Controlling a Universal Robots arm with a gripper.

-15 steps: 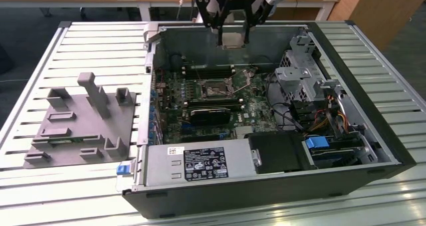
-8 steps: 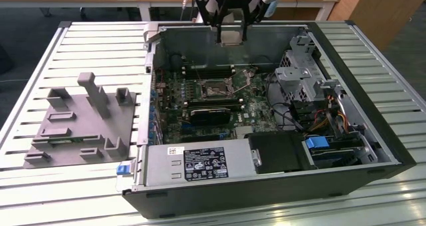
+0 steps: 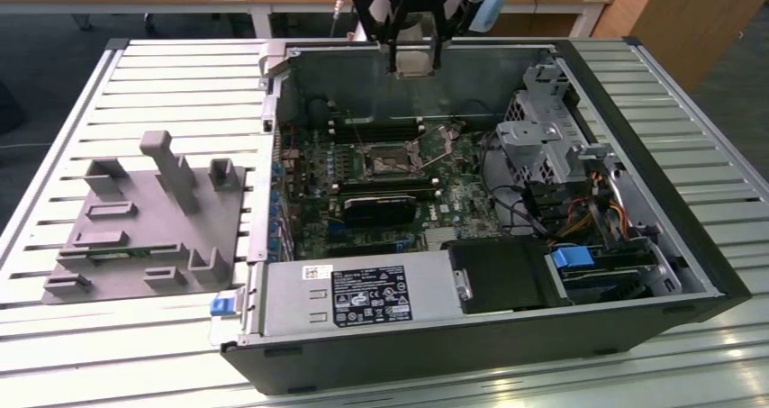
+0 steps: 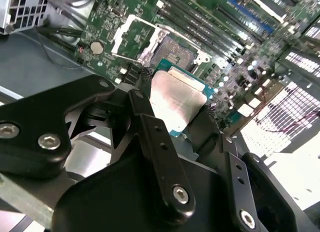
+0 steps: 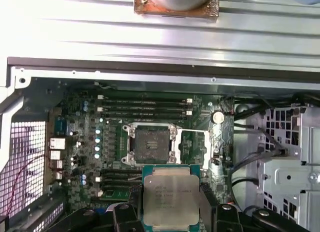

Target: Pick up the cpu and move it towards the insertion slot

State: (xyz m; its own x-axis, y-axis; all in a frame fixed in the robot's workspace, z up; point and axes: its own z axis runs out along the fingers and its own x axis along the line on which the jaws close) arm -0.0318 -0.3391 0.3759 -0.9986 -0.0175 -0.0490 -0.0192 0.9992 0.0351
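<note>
My end effector (image 3: 411, 58) is clamped on the cpu (image 3: 413, 63), hanging at the top centre of the exterior view, above the far wall of the open computer case (image 3: 673, 246) and well clear of the motherboard (image 3: 360, 183).

The cpu is not quite square, so it has a slight long axis. In the first wrist view the cpu (image 5: 171, 198) sits at bottom centre, silver lid facing the camera, edges squared up with the frame, black fingers (image 5: 125, 217) on two opposite sides. In the second wrist view the cpu (image 4: 176, 101) is mid-frame, lid tilted toward the camera, pale edge pointing at the board, fingers (image 4: 155, 142) closed against it.

The insertion slot (image 3: 387, 158) is centre of the exterior view, down on the motherboard floor, below and nearer the camera than the cpu. In the first wrist view the insertion slot (image 5: 150, 143) is mid-frame, just above the cpu's top edge in the picture, metal frame open with the dark centre exposed. In the second wrist view the insertion slot (image 4: 172, 51) is upper centre, beyond the chip.

The grey fixture tray (image 3: 144, 219) sits on the slatted tabletop (image 3: 180, 75) at left of the exterior view.
</note>
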